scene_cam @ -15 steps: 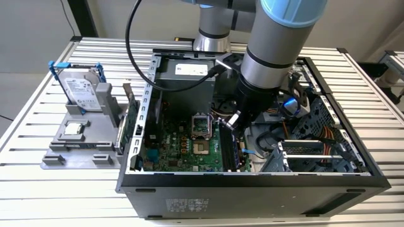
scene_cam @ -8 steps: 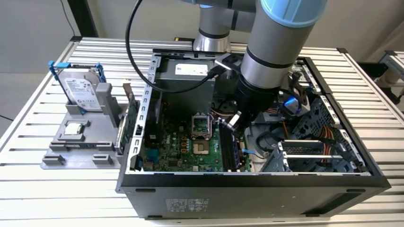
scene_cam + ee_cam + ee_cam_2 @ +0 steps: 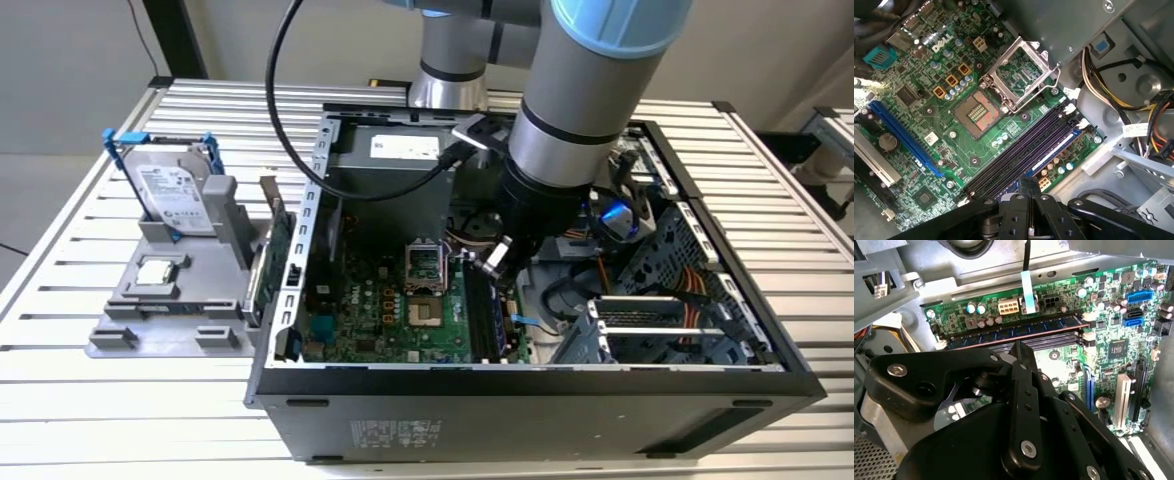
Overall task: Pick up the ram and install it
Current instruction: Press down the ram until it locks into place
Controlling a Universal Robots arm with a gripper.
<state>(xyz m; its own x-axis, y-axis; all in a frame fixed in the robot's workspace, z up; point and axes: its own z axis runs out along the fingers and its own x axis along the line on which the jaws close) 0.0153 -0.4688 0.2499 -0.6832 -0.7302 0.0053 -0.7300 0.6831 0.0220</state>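
In the exterior view you see the arm reaching down into the open computer case [image 3: 534, 385], which lies on its side on the slatted counter [image 3: 120, 420]. Your hand [image 3: 491, 262] hangs low over the green main board [image 3: 387, 310], just above the long memory slots [image 3: 483, 325] on that view's right side of the board. On the view's left, right beside the case, a grey holder [image 3: 167, 320] carries a hard drive [image 3: 174, 195] standing upright and a small square silver chip [image 3: 158, 270] lying flat. In the second wrist view the ram [image 3: 1014, 332], a long dark blue stick, sits along the outermost slot of the board [image 3: 1104, 330], with pale clips at both ends; whether it is fully pressed home you cannot tell. The black fingers [image 3: 1021, 357] of your hand [image 3: 1023, 347] are closed together to a narrow tip just beside the stick, holding nothing. In the first wrist view the same closed fingertips [image 3: 1029, 185] of the hand [image 3: 1029, 181] stand over the row of dark slots [image 3: 1019, 150], near the open empty processor socket [image 3: 979, 112].
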